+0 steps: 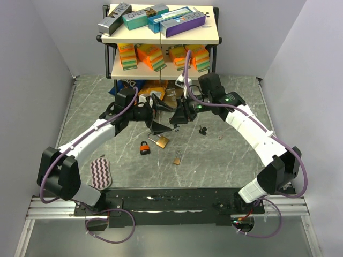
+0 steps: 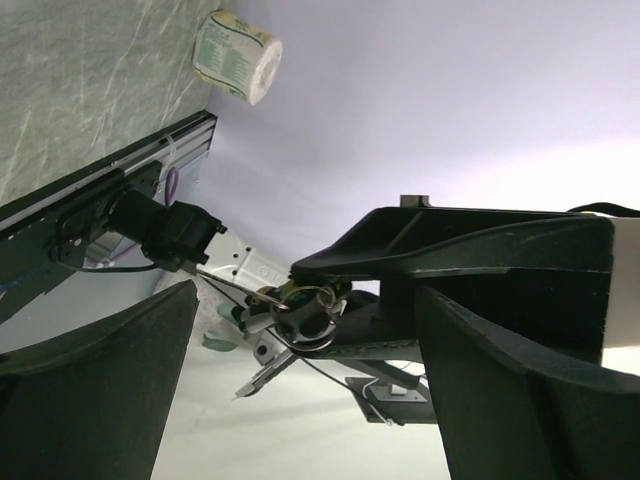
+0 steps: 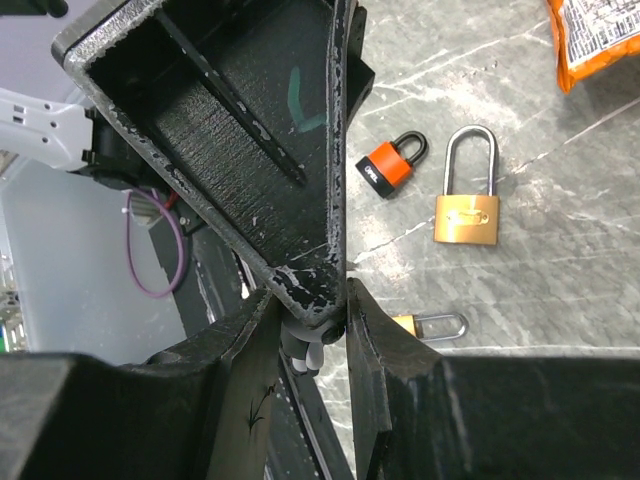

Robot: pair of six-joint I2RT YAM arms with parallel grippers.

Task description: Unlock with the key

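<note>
The right pincer point(image 1: 173, 116) is narrow and pinches a bunch of keys point(image 2: 305, 312) on a ring. The left pincer point(image 1: 159, 113) stands wide and holds nothing. The keys sit right in the gap between its two fingers. Both pincers hang in the air, tip to tip. Below them, on the table point(image 1: 225, 155), lie three locks. There is a brass lock point(image 3: 467, 210), an orange lock point(image 3: 390, 165) just beside it, and a small lock point(image 3: 430, 325). None has a key in it, so the unlocking is not yet begun (which lock the keys fit cannot be told).

The keys hang loose on the ring. If the left pincer closes on the ring and not on one key, that key may flop and miss the keyhole. If the right pincer lets go too soon, the whole bunch may drop. The locks lie loose too, so a push from a key may just slide one away.

The left wrist view shows the keys and ring clearly. The right wrist view hides nearly all of them behind one finger point(image 3: 240, 140) of the left pincer, but it alone shows the three locks up close. The top view shows both arms meeting above the locks, but the keys are too small to make out there.
</note>
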